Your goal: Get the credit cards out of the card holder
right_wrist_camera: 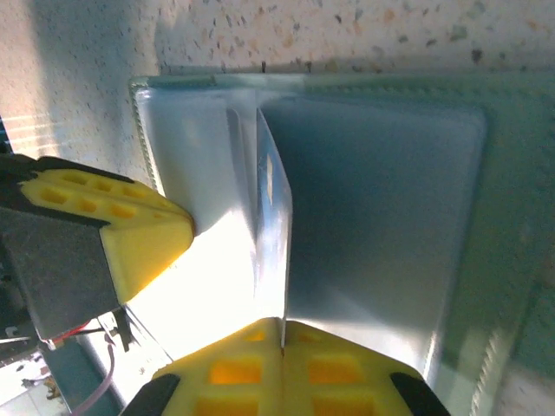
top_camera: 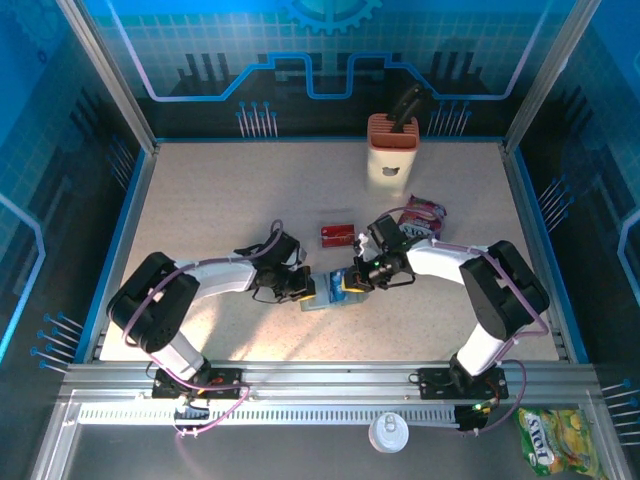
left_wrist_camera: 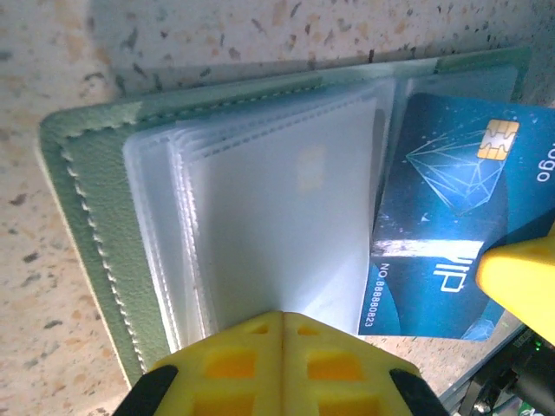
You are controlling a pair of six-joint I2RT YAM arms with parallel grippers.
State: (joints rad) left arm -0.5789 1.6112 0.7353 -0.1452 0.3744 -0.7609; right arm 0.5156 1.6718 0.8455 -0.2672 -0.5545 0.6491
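Note:
The card holder (left_wrist_camera: 87, 191) lies open on the table, grey-green with a stack of clear plastic sleeves (left_wrist_camera: 286, 199). My left gripper (left_wrist_camera: 283, 316) is shut on the near edge of those sleeves. A blue credit card (left_wrist_camera: 451, 199) with a gold chip sticks out past the holder's right half. My right gripper (right_wrist_camera: 284, 322) is shut on it, and the card (right_wrist_camera: 271, 173) stands edge-on between the jaws. In the top view both grippers meet over the holder (top_camera: 322, 301), left (top_camera: 301, 288) and right (top_camera: 352, 281). A red credit card (top_camera: 338, 234) lies flat on the table behind them.
A crinkled purple-red snack packet (top_camera: 423, 214) lies just behind the right arm. The tall orange-and-cream block (top_camera: 392, 150) stands at the back. A white lid (top_camera: 388, 432) and a yellow-green snack bag (top_camera: 548, 440) sit off the table in front.

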